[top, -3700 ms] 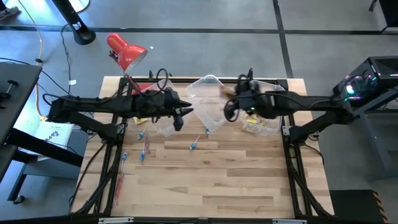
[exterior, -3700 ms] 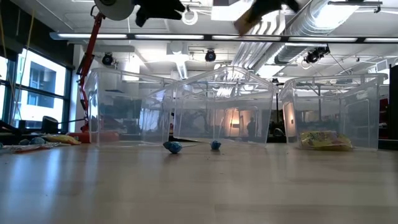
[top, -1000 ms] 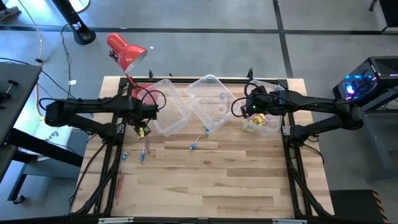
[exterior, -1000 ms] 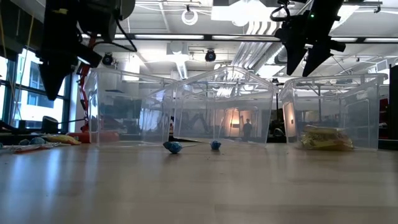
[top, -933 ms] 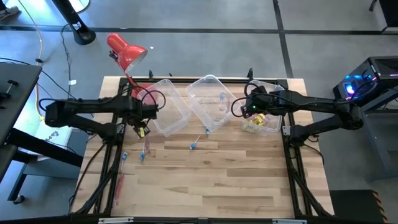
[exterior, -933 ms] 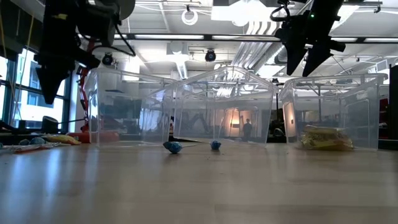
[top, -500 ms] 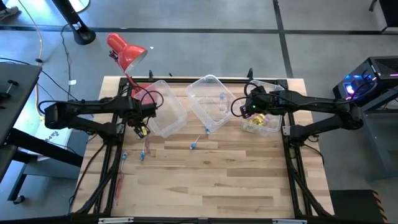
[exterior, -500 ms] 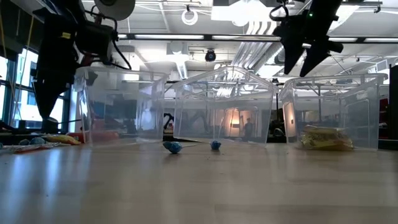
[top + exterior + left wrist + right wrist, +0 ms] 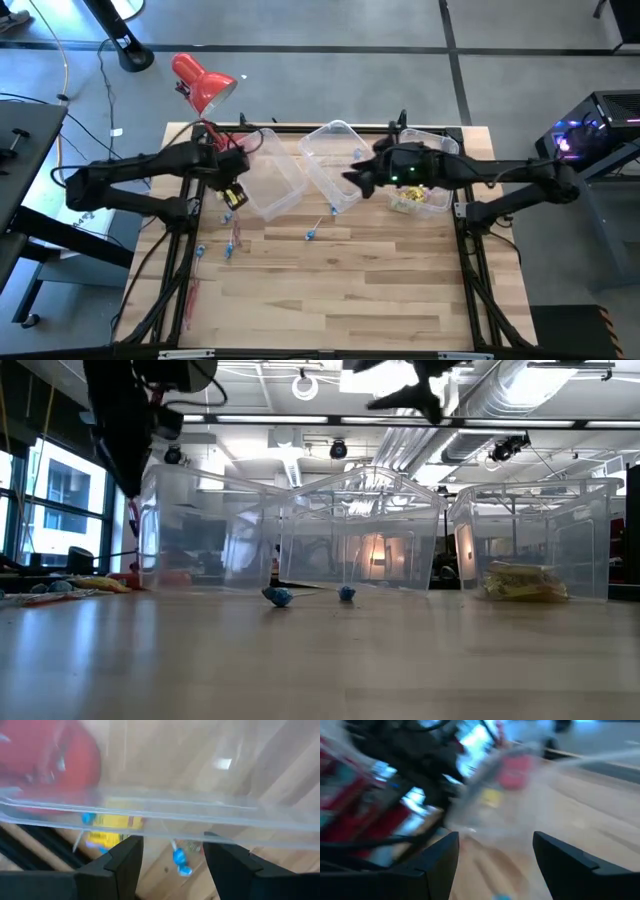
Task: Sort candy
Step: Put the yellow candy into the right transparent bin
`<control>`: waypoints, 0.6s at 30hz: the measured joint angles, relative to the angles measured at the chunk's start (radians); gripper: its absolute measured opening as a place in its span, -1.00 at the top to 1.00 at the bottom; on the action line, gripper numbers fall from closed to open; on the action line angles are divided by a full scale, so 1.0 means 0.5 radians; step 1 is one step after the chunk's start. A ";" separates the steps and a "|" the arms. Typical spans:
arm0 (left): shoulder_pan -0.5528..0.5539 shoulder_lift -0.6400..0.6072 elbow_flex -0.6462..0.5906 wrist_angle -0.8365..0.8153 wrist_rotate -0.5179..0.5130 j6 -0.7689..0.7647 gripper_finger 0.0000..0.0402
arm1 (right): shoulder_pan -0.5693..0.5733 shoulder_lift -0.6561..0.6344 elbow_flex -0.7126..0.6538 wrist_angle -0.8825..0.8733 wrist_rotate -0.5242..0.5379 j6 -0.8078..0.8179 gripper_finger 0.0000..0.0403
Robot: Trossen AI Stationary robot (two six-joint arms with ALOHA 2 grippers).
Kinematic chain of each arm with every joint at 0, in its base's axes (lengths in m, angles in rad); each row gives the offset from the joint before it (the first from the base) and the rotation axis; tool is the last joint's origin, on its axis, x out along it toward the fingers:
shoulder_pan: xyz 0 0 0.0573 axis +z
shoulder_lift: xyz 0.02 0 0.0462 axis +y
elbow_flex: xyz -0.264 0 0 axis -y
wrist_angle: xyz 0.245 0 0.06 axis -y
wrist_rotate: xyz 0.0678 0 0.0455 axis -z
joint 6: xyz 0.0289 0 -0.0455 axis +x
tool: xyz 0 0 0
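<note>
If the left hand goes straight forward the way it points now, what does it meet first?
Probably the rim of the left clear bin. In the left wrist view the open left hand points at that rim, which crosses just beyond its fingers. Yellow and blue candy lies beyond it; the depth is unclear.

Three plastic bins stand in a row along the far half of my bench: the left bin, the middle bin and the right bin. A pile of square candy packets lies inside the right bin. Two stick candies lie on the bench just in front of the middle bin. More candy is scattered near the bench's left edge, in front of the left bin. A desk lamp stands behind the far left corner.
</note>
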 joint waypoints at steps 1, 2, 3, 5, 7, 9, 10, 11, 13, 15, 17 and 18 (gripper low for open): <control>0.000 -0.037 0.019 0.016 -0.005 0.004 0.00 | 0.007 0.048 0.000 0.119 -0.030 -0.003 -0.22; 0.000 -0.082 0.030 0.038 -0.005 0.004 0.00 | 0.013 0.104 0.000 0.223 -0.062 -0.002 -0.21; 0.000 -0.129 0.037 0.064 -0.001 0.004 0.00 | 0.019 0.169 0.000 0.331 -0.091 0.000 -0.20; -0.009 -0.239 0.042 0.134 0.008 0.000 0.00 | 0.030 0.308 0.000 0.517 -0.135 0.015 -0.16; -0.025 -0.350 0.043 0.188 0.007 -0.044 0.00 | 0.043 0.451 0.010 0.638 -0.146 0.018 -0.11; -0.039 -0.456 0.043 0.241 0.005 -0.109 0.00 | 0.045 0.597 0.090 0.637 -0.145 0.004 -0.04; -0.042 -0.505 0.043 0.255 0.002 -0.141 0.00 | 0.047 0.666 0.143 0.625 -0.143 -0.011 0.01; -0.048 -0.552 0.043 0.264 0.001 -0.177 0.00 | 0.047 0.740 0.212 0.599 -0.143 -0.027 0.08; -0.056 -0.635 0.043 0.288 0.002 -0.247 0.00 | 0.048 0.885 0.400 0.493 -0.135 -0.091 0.27; -0.071 -0.706 0.043 0.323 0.004 -0.318 0.00 | 0.048 1.038 0.640 0.279 -0.128 -0.216 0.54; -0.089 -0.765 0.043 0.344 0.008 -0.386 0.00 | 0.048 1.184 0.896 0.034 -0.085 -0.354 0.85; -0.098 -0.788 0.043 0.349 0.008 -0.410 0.00 | 0.048 1.255 1.022 -0.070 -0.060 -0.426 0.92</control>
